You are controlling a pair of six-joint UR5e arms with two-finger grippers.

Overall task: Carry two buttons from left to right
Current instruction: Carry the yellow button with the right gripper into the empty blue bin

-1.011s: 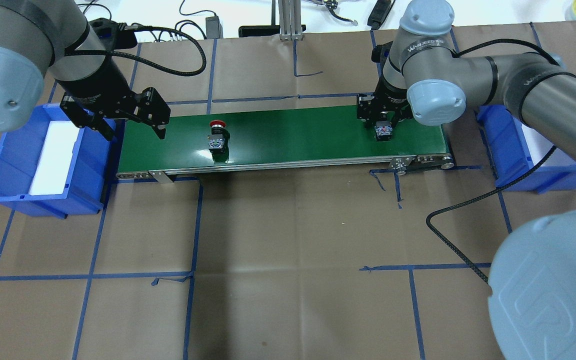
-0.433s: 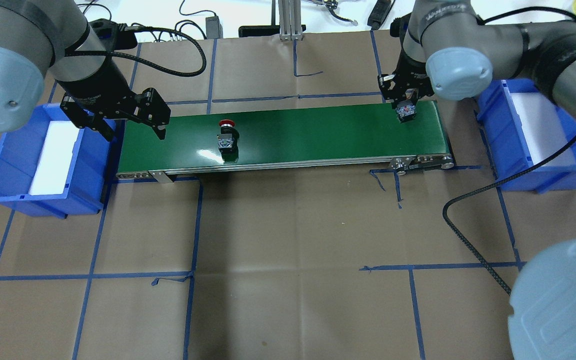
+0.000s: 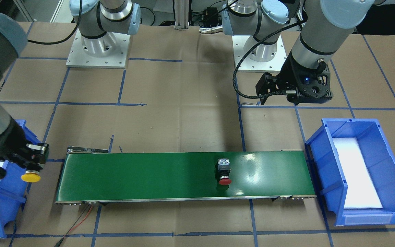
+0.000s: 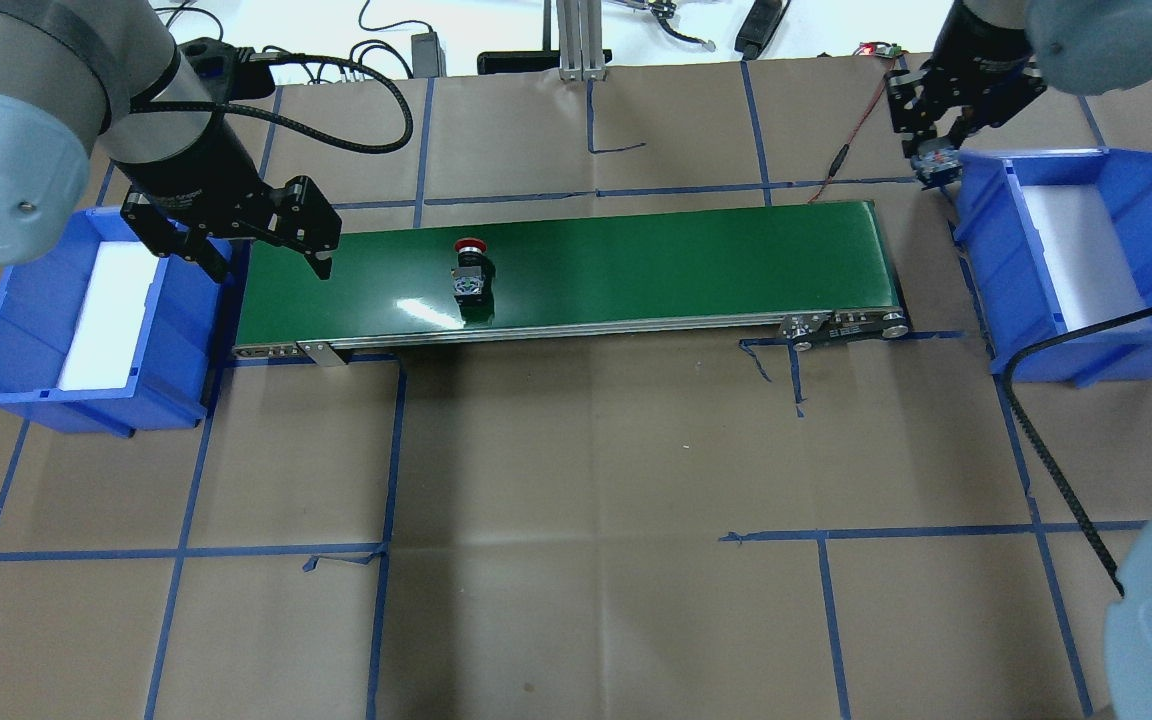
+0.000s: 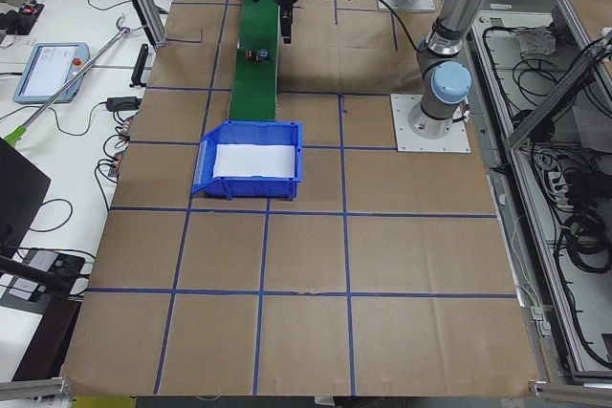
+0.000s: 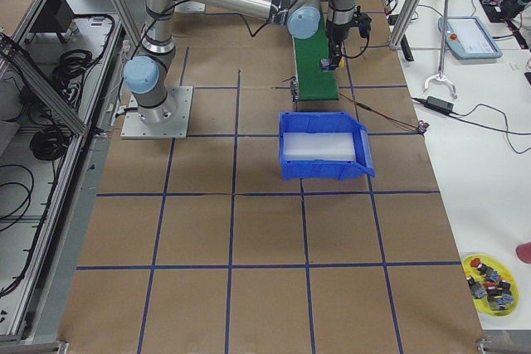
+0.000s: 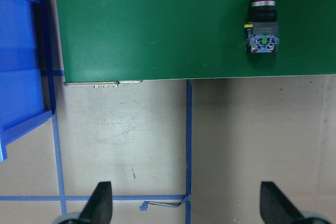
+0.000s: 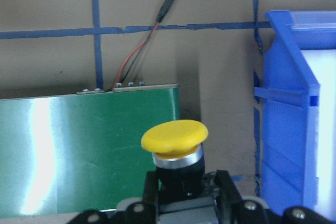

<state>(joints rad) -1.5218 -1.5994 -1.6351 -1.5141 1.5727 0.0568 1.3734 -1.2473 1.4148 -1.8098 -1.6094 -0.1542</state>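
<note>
The red button [image 4: 469, 275] lies on its side on the green conveyor belt [image 4: 656, 255], left of the middle; it also shows in the front view [image 3: 224, 170] and the left wrist view [image 7: 264, 24]. My left gripper [image 4: 266, 262] hangs open over the table on my side of the belt's left part with nothing between its fingers [image 7: 100, 205]. The yellow button [image 8: 175, 139] is up in the air, my right gripper [image 4: 936, 160] shut on its black body. It hovers between the belt's right end and the right blue bin [image 4: 1086, 156], yellow cap [image 3: 30, 177] pointing away from the robot.
The left blue bin [image 4: 66, 400] with a white liner stands at the belt's left end. A red and black wire [image 8: 157, 35] runs from the belt's far right corner. Blue tape lines cross the brown table. Cables and boxes lie along the far edge.
My right gripper has lifted the yellow button off the belt's right end and carried it right and away, toward the right bin. The red button has ridden rightward. The left arm stayed still.
</note>
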